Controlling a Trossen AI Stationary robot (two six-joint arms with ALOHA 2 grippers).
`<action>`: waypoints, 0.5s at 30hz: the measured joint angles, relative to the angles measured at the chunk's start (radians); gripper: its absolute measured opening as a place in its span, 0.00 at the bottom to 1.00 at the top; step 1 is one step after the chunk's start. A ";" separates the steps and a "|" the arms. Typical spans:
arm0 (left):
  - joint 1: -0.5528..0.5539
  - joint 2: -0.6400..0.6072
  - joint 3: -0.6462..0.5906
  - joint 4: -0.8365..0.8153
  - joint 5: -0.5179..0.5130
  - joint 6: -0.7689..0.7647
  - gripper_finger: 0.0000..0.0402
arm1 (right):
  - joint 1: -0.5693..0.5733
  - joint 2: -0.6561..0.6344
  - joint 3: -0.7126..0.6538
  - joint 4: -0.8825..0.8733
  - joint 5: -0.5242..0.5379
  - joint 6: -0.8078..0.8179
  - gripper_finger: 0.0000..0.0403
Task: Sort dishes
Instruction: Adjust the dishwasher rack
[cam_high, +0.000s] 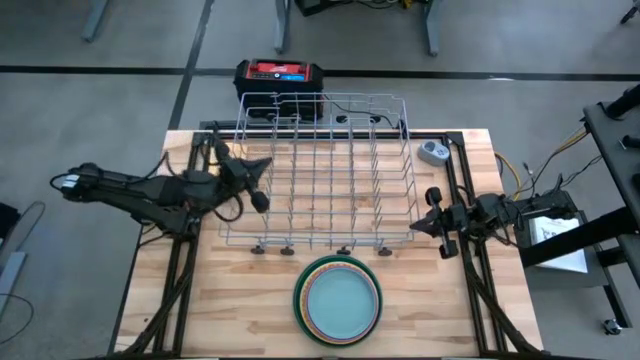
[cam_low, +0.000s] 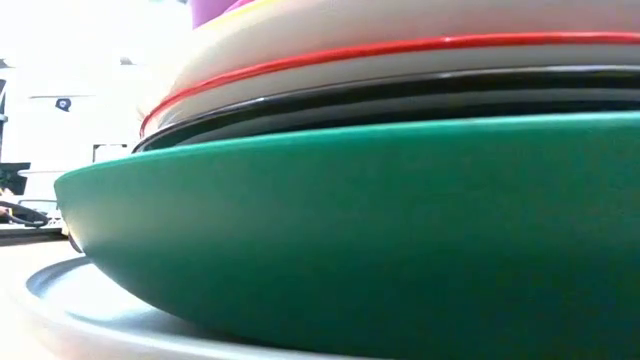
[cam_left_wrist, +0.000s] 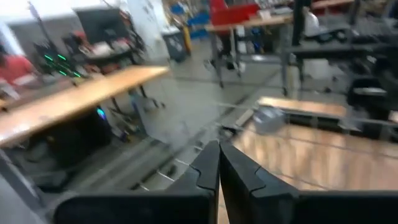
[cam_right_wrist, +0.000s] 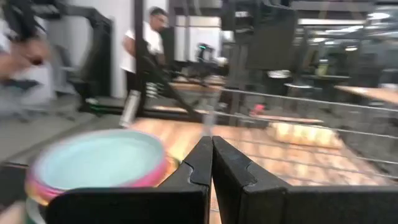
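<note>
Plainly, no writing can be read anywhere: the red and black case (cam_high: 279, 78) at the top centre of the high view bears a label too small to make out. The stack of plates (cam_high: 338, 299) sits at the bottom centre of that view on the wooden table (cam_high: 200, 300), just below the silver wire dish rack (cam_high: 322, 170), which fills the middle and holds nothing visible. From above the top plate is pale blue, with pink, yellow and green rims ringing it. The low view alone shows the stack edge-on: a green plate (cam_low: 380, 230) fills the frame, a grey one lies beneath it, and black, red-rimmed white and purple ones lie above. The left gripper (cam_high: 262, 184) hangs at the rack's left edge, fingers (cam_left_wrist: 208, 168) pressed together on nothing. The right gripper (cam_high: 436, 212) waits at the rack's right edge, its fingers (cam_right_wrist: 202, 162) likewise touching. Only the right wrist view shows a person (cam_right_wrist: 146, 43) standing in the room, upper left.
</note>
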 joint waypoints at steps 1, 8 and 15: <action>-0.015 0.025 0.017 -0.026 0.005 -0.029 0.00 | 0.000 0.000 0.000 0.013 -0.014 0.016 0.00; -0.126 0.202 0.169 -0.047 -0.078 -0.108 0.00 | 0.002 0.005 0.000 -0.025 -0.070 0.077 0.00; -0.156 0.363 0.385 -0.133 -0.241 -0.109 0.00 | 0.002 0.006 0.000 -0.019 -0.085 0.124 0.00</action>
